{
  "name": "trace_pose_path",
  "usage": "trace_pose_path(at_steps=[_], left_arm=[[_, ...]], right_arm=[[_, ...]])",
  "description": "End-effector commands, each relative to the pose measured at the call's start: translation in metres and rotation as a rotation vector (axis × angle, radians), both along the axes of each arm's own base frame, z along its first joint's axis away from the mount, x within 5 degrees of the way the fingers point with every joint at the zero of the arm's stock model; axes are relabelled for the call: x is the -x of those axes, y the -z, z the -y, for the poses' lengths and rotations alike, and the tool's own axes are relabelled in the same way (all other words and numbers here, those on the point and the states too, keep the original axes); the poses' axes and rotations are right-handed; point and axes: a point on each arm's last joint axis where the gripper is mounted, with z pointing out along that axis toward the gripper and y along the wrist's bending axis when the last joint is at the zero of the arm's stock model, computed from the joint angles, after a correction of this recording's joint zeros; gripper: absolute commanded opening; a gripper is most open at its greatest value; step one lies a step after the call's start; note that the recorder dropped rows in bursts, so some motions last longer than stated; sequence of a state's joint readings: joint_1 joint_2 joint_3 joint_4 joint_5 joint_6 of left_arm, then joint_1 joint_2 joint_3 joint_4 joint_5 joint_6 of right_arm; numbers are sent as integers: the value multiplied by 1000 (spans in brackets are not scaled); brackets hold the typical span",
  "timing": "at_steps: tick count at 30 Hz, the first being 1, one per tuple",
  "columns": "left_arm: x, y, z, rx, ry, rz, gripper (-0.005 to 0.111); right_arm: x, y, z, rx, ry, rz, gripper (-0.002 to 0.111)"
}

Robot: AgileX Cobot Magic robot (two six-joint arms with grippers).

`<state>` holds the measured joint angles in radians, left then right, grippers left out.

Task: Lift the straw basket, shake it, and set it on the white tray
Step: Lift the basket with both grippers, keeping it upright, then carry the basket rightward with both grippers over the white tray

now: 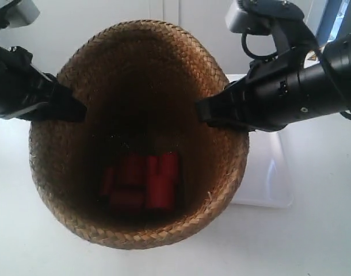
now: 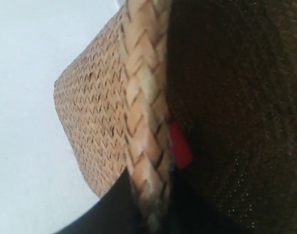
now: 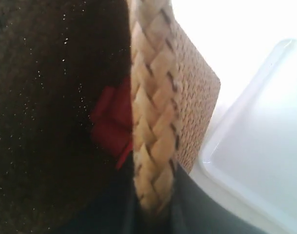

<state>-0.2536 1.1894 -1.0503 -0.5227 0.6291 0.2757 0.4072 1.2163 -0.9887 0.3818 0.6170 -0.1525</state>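
Gripping opposite rim sides balances the basket (image 1: pixel 60 172) for shaking: left pincer (image 1: pixel 77 110) and right pincer (image 1: pixel 205 112) each clamp the braid, basket apparently raised off the table (image 1: pixel 313 241), tray (image 1: pixel 273 178) at its right.

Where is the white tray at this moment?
In the exterior view the white tray lies at the right, beside the straw basket, partly hidden by it and by the arm there.

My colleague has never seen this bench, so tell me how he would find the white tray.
Find the large straw basket at the centre. Beside it, below the arm at the exterior view's right, lies the white tray, partly hidden by the basket. It is the only flat, glossy, low-rimmed thing.
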Motion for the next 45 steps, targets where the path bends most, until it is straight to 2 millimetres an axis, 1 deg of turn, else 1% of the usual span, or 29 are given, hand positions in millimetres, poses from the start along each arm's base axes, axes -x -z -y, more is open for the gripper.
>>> trace_pose_path(at_steps=[1,2,3,4,5,7,9,11,13,17,18,19,20,21,22,23,24,26,28,30,32,35,36,37,38,41,42,43,45], left_arm=[[19,-43,9,144,94,92,0],[27,-60,10,169,142,170,0],[33,-72,9,193,151,231,0],[33,-75,8,204,123,255,0],[31,-72,6,192,90,242,0],[21,-54,2,124,40,156,0],[13,-36,3,81,32,82,0],[10,-27,4,78,34,48,0],[9,-25,5,79,34,41,0],[8,-27,4,89,21,58,0],[11,-34,6,118,29,60,0],[18,-46,7,153,61,82,0],[27,-63,7,173,104,155,0],[34,-76,6,182,124,226,0],[38,-85,3,194,102,278,0],[38,-86,0,184,67,291,0],[34,-80,-3,153,24,256,0],[17,-53,-12,42,-85,128,0],[7,-33,-14,-22,-110,41,0],[1,-23,-12,-39,-101,-9,0],[0,-22,-11,-29,-100,-17,0],[-1,-24,-11,-9,-110,-1,0],[-1,-26,-10,-1,-107,3,0],[0,-30,-9,12,-102,4,0],[5,-40,-9,27,-80,16,0],[24,-76,-9,36,0,136,0],[26,-78,-12,17,-9,159,0],[25,-75,-15,-8,-40,150,0],[15,-58,-24,-66,-151,72,0]], right_arm=[[13,-46,-3,-98,-48,130,0],[22,-64,-4,-144,-82,186,0],[33,-85,-3,-179,-116,290,0],[37,-92,-2,-202,-105,341,0],[35,-91,-1,-199,-87,355,0],[24,-68,-1,-139,-50,269,0],[11,-40,-4,-78,-29,148,0],[3,-24,-8,-54,-29,93,0],[0,-21,-10,-57,-26,81,0],[-3,-23,-10,-76,-9,110,0],[-1,-27,-11,-87,-13,108,0],[4,-38,-11,-111,-31,106,0],[11,-54,-10,-123,-63,144,0],[20,-76,-8,-148,-96,219,0],[27,-90,-6,-171,-107,284,0],[29,-93,-4,-179,-92,315,0],[28,-89,-2,-171,-75,313,0],[16,-62,-2,-106,-33,219,0],[4,-31,-5,-56,1,93,0],[-3,-15,-9,-39,6,36,0],[-5,-11,-10,-42,8,22,0],[-6,-12,-11,-56,15,26,0],[-5,-13,-10,-60,16,34,0],[-4,-19,-10,-77,16,47,0],[0,-28,-9,-88,8,60,0],[26,-85,0,-134,-47,242,0],[32,-94,5,-153,-32,295,0],[33,-92,7,-153,-20,311,0],[26,-71,8,-102,18,248,0]])
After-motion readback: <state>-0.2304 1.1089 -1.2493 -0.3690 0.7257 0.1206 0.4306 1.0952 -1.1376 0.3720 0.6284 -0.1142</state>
